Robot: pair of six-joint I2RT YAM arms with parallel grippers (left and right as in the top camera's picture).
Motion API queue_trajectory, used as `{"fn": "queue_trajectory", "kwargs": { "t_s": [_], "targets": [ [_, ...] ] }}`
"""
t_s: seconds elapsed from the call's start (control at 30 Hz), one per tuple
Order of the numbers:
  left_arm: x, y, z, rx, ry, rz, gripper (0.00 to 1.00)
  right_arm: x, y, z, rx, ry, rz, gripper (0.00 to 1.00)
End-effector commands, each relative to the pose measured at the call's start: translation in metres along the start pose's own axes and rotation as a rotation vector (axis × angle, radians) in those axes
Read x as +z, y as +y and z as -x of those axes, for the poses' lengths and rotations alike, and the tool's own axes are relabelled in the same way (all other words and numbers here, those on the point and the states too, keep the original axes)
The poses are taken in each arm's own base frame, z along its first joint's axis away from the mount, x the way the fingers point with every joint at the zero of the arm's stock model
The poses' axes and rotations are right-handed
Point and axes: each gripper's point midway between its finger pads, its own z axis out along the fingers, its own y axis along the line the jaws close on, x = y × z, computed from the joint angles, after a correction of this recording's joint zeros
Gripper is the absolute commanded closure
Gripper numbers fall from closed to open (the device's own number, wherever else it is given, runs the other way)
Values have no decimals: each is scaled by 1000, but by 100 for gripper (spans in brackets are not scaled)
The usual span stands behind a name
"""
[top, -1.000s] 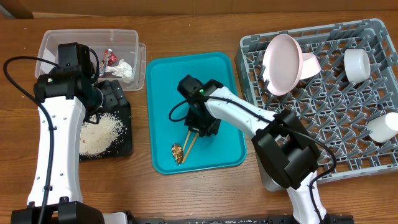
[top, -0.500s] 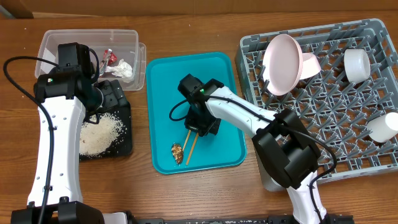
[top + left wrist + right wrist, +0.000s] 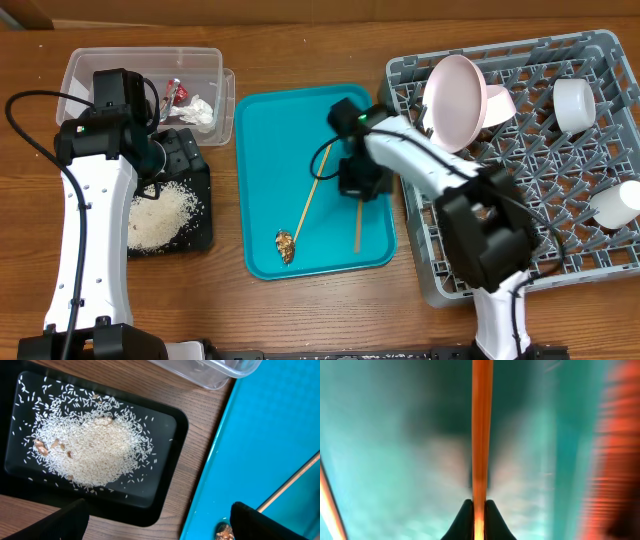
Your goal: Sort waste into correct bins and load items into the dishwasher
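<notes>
Right gripper [image 3: 479, 506] clamped on one wooden chopstick [image 3: 357, 228] over teal tray [image 3: 260, 120] — second chopstick [image 3: 308, 200] lies diagonal there. Left gripper [image 3: 159, 509] spread wide above black tray [image 3: 167, 425].

Left arm [image 3: 95, 230] and right arm [image 3: 420, 165]: white, smooth-shelled links joined by blocky black joint housings, each with a thin black cable [image 3: 25, 130] looping loose alongside it. Left gripper [image 3: 157, 516]: two matte black fingers [image 3: 65, 522] with flat, squared ends. Right gripper [image 3: 479, 519]: two black fingertips [image 3: 465, 520] narrowing to rounded points, blurred in the wrist view.
</notes>
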Motion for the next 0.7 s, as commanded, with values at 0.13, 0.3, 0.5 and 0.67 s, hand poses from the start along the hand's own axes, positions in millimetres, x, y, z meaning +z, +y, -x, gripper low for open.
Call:
{"fn": "queue_trajectory", "kwargs": {
  "t_s": [0.13, 0.3, 0.5, 0.67],
  "targets": [
    [-9, -3, 4, 2, -29, -19, 8, -108, -35, 7, -324, -240, 38, 96],
    [-9, -3, 4, 2, -29, -19, 8, -143, -65, 5, -313, -312, 42, 96],
    [-9, -3, 3, 2, -29, -19, 9, -135, -96, -4, -318, -236, 10, 96],
    [-9, -5, 3, -3, -27, -28, 9, -114, -107, -7, -329, -196, 4, 96]
  ]
}}
